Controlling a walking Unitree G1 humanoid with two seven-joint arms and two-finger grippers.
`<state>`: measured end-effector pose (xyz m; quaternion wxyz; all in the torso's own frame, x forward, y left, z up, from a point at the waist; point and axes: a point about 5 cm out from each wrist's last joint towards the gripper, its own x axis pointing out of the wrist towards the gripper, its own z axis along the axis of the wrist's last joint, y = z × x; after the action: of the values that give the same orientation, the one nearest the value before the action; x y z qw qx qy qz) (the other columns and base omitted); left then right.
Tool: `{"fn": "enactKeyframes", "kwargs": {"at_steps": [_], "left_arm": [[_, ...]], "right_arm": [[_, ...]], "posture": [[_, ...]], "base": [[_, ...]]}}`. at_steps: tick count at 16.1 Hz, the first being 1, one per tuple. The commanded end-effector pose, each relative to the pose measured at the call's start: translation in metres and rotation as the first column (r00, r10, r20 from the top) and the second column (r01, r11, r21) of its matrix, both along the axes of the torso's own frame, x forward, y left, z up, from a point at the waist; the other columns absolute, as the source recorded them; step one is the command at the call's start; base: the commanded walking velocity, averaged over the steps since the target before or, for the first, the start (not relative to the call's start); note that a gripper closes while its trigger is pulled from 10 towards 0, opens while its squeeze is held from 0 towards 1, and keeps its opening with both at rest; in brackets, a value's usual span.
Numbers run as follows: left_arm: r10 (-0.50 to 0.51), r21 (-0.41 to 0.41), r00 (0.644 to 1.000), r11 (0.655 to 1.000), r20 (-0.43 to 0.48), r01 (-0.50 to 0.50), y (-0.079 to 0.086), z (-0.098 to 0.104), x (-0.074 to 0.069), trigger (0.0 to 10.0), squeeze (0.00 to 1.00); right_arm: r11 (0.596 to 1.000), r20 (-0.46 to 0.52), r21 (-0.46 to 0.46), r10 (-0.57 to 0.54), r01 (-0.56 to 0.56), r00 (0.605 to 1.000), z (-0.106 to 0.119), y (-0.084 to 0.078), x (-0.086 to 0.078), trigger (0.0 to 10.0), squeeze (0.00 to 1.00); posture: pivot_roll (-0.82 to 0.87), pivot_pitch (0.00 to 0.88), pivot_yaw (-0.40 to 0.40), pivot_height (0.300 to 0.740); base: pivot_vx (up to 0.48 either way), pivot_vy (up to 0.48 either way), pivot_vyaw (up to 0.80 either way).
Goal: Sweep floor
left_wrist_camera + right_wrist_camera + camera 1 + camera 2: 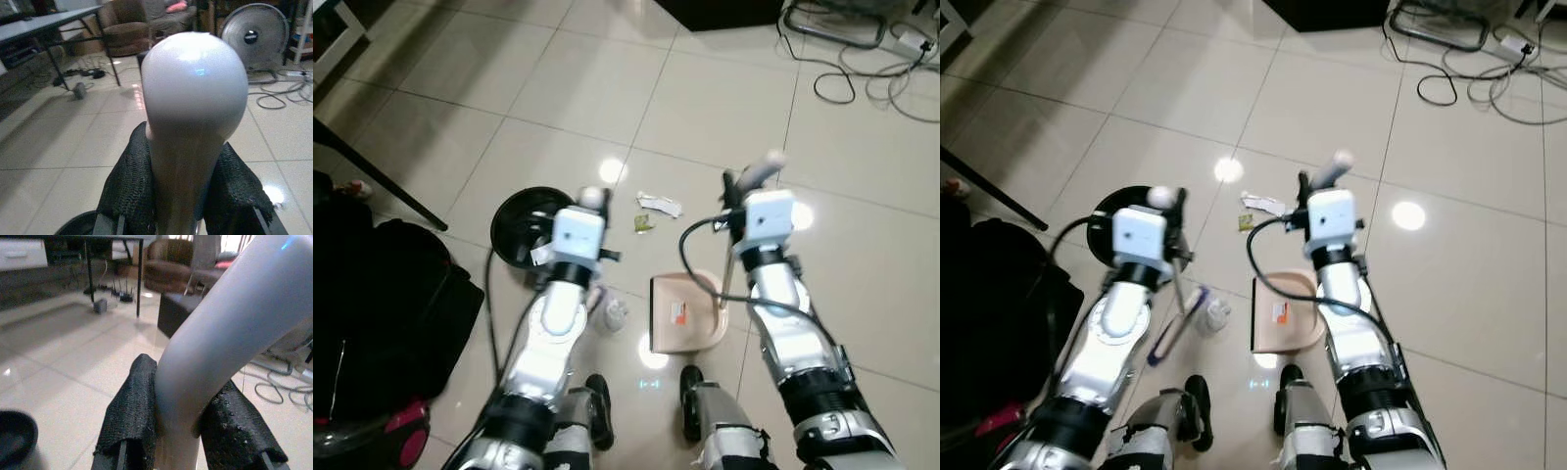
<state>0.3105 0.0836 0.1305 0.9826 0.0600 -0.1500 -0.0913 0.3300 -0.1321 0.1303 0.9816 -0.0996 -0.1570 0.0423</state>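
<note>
In the left eye view, the floor [724,108] is glossy cream tile with thin grout lines and bright lamp reflections. The left end effector [592,201] is clamped on the rounded white knob of the broom handle [593,196]. The right end effector [751,181] is clamped on the curved white dustpan handle [762,166], whose thin upright stem runs down to the dustpan [685,313], a flat beige plastic tray lying on the floor between the two arms with an orange-and-white label on its base; nothing else can be made out in the tray. Crumpled white paper [660,205] and a small green scrap [644,224] lie on the tile just beyond the dustpan's far edge. A round black open bin stands beside the left arm, and loose cables [862,69] sprawl near the far right corner. In the right eye view, the broom head [1175,331] rests on the tile beside a small clear crumpled object [1214,315]. In the left wrist view, textured black mesh-covered fingers [129,188] press on both sides of the smooth, glossy, bulb-shaped handle end. In the right wrist view, the same rough black pads [132,404] pinch the smooth bent white tube.
</note>
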Motion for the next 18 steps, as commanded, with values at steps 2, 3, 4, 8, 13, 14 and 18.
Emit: {"fn": "enactKeyframes", "kwargs": {"at_steps": [2, 3, 4, 8, 13, 14, 18], "left_arm": [[-0.052, -0.071, 0.999, 0.996, 0.001, 0.052, -0.016, 0.003, 0.002, 10.0, 0.0], [-0.057, -0.103, 0.998, 0.993, 0.013, 0.058, -0.02, 0.01, 0.006, 10.0, 0.0], [-0.055, -0.116, 0.998, 0.992, 0.02, 0.057, -0.02, 0.013, 0.008, 10.0, 0.0], [-0.049, -0.224, 0.998, 0.973, 0.032, 0.055, -0.02, 0.034, 0.016, 10.0, 0.0], [0.03, -0.388, 0.992, 0.921, 0.12, 0.02, 0.01, 0.082, 0.016, 10.0, 0.0], [0.024, -0.399, 0.99, 0.916, 0.138, 0.033, 0.015, 0.09, 0.016, 10.0, 0.0], [-0.017, -0.257, 0.984, 0.964, 0.177, 0.063, 0.04, 0.105, 0.011, 10.0, 0.0]], "right_arm": [[0.998, -0.073, -0.061, 0.024, -0.028, 0.997, -0.022, 0.013, -0.002, 10.0, 0.0], [0.996, -0.093, -0.085, 0.022, -0.029, 0.995, -0.028, 0.015, -0.001, 10.0, 0.0], [0.996, -0.097, -0.087, 0.021, -0.029, 0.995, -0.03, 0.016, -0.001, 10.0, 0.0], [0.998, -0.114, -0.056, -0.004, -0.003, 0.993, -0.031, 0.017, 0.003, 10.0, 0.0], [0.999, -0.104, 0.026, -0.026, 0.028, 0.994, -0.026, 0.007, 0.008, 10.0, 0.0], [0.999, -0.1, 0.033, -0.03, 0.034, 0.995, -0.025, 0.004, 0.008, 10.0, 0.0], [0.996, -0.059, 0.091, 0.008, -0.003, 0.998, -0.018, 0.0, 0.004, 10.0, 0.0]], "posture": [[0.0, 0.38, 0.09, 0.74], [0.01, 0.375, 0.093, 0.74], [0.01, 0.374, 0.093, 0.74], [0.01, 0.351, 0.096, 0.74], [-0.01, 0.276, 0.07, 0.74], [-0.01, 0.264, 0.065, 0.74], [-0.02, 0.197, 0.05, 0.74]], "base": [[0.0, 0.0, 0.0], [0.0, 0.0, 0.0], [0.0, 0.0, 0.0], [0.0, 0.0, 0.0], [0.0, 0.0, 0.0], [0.0, 0.0, 0.0], [0.0, 0.0, 0.0]]}}
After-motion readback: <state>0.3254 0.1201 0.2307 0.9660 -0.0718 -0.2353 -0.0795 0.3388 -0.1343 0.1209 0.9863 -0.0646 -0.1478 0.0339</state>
